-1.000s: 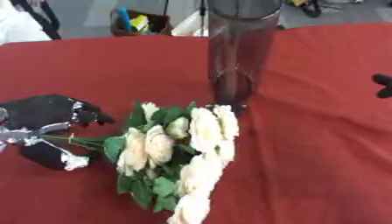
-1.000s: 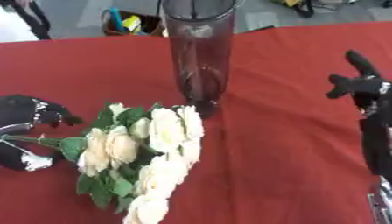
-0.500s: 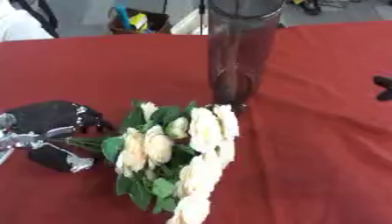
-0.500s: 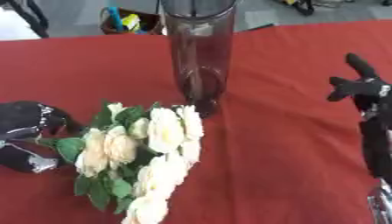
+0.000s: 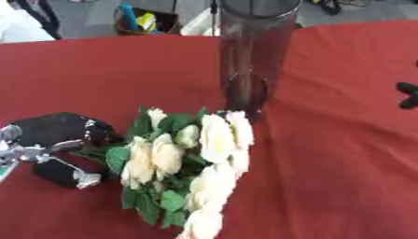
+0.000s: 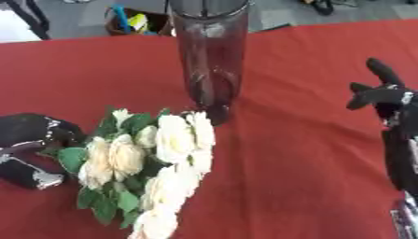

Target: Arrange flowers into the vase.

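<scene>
Red tablecloth (image 5: 343, 154); left hand (image 5: 57, 147) seemingly clasping bouquet (image 5: 192, 158) stems beside upright vase (image 5: 251, 51); right hand (image 6: 377, 91) relaxed, fingers up.

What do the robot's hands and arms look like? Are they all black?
Mostly black, with shiny silver bits. The left hand has a rounded black back, and silver metal links and joints run along its fingers. The right hand has slim black fingers with a small silver patch near the knuckles, on a long black forearm with a silver part near the bottom edge. No cables or markings can be made out.
</scene>
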Robot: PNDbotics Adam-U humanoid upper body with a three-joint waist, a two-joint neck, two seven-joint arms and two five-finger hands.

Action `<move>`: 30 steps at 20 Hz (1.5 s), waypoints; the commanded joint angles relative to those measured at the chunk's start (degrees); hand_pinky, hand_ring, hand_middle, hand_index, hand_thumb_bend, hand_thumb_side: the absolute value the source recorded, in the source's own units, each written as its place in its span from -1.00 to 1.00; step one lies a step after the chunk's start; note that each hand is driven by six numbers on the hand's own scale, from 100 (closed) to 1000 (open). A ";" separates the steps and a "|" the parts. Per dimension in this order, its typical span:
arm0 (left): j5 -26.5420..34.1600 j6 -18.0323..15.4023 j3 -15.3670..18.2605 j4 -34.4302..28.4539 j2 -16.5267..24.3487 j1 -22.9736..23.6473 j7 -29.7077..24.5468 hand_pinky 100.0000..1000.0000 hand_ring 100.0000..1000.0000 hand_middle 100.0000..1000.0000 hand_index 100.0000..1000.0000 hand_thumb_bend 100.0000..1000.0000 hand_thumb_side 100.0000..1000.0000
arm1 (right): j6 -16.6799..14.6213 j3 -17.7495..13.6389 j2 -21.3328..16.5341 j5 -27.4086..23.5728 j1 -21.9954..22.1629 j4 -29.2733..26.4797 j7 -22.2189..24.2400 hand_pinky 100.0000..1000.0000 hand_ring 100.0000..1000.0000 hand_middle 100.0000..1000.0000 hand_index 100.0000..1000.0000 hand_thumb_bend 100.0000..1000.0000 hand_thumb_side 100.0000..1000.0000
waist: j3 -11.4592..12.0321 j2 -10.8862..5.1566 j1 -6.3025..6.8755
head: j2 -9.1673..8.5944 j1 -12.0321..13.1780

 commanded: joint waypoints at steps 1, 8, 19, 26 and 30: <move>-0.29 -0.29 -0.40 0.48 0.68 -0.64 0.18 -0.28 0.05 0.28 0.75 -0.70 0.49 | 0.03 -0.30 -0.23 0.31 -0.35 -1.14 0.03 0.68 1.00 -0.06 0.28 -1.00 0.86 | -0.07 -0.99 -0.14 | -0.71 0.09; 0.08 0.05 -0.63 1.14 0.25 -0.73 1.47 -0.42 -0.09 0.14 0.63 -0.74 0.42 | 0.30 -0.22 -0.02 0.40 -0.35 -1.14 0.36 0.68 1.00 -0.07 0.28 -1.00 0.85 | -0.10 -0.81 -0.14 | -0.74 0.14; 0.71 -0.69 -0.71 3.09 -0.33 -0.57 2.09 -0.30 -0.12 0.09 0.45 -0.81 0.28 | 0.44 -0.23 0.18 0.64 -0.23 -1.14 0.69 0.68 1.00 -0.07 0.27 -1.00 0.85 | -0.20 -0.59 -0.17 | -0.91 -0.07; 0.72 -0.08 -0.45 4.19 -0.91 -0.81 7.79 -0.79 -0.50 -0.22 0.13 -1.00 -0.30 | 0.50 -0.21 0.32 0.69 -0.17 -1.14 0.87 0.68 1.00 -0.07 0.26 -1.00 0.85 | -0.27 -0.43 -0.24 | -1.07 -0.14; -0.70 -0.02 -0.60 5.59 -1.29 -1.02 11.28 -0.88 -0.59 -0.29 0.09 -1.00 -0.34 | 0.47 -0.25 0.37 0.76 -0.12 -1.14 0.97 0.69 1.00 -0.08 0.26 -1.00 0.86 | -0.32 -0.36 -0.24 | -0.96 -0.07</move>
